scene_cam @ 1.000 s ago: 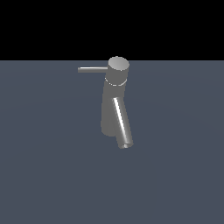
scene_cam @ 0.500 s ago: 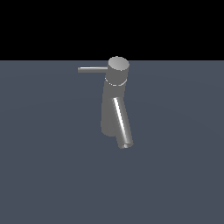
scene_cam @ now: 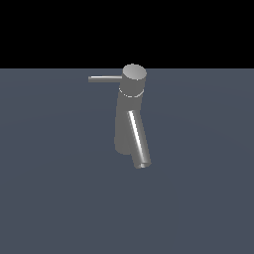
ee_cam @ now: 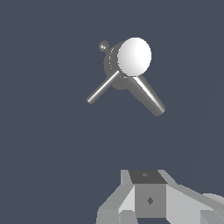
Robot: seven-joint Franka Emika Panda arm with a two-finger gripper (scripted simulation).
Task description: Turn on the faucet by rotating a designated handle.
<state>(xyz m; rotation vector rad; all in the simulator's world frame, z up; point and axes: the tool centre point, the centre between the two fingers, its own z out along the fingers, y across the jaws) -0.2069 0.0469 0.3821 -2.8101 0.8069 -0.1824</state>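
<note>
I've got the faucet (scene_cam: 130,116) sitting mid-frame on the bench (scene_cam: 54,198), handle (scene_cam: 105,79) poking out toward the exterior view's left, so nothing's turned on yet, I reckon. The end effector (ee_cam: 148,199) hangs well above it, probably lining up, but can't tell if it's wide or narrow since the fingers are cut off.

Only the wrist view shows robot parts. Gripper (ee_cam: 151,199): blocky, faceted body in flat light and mid grey. Central square panel is darker grey with a small dark diamond mark; a second faint diamond sits on the dark top face above it. Angled pale-grey wedges flank both sides. Fingertips out of frame.
</note>
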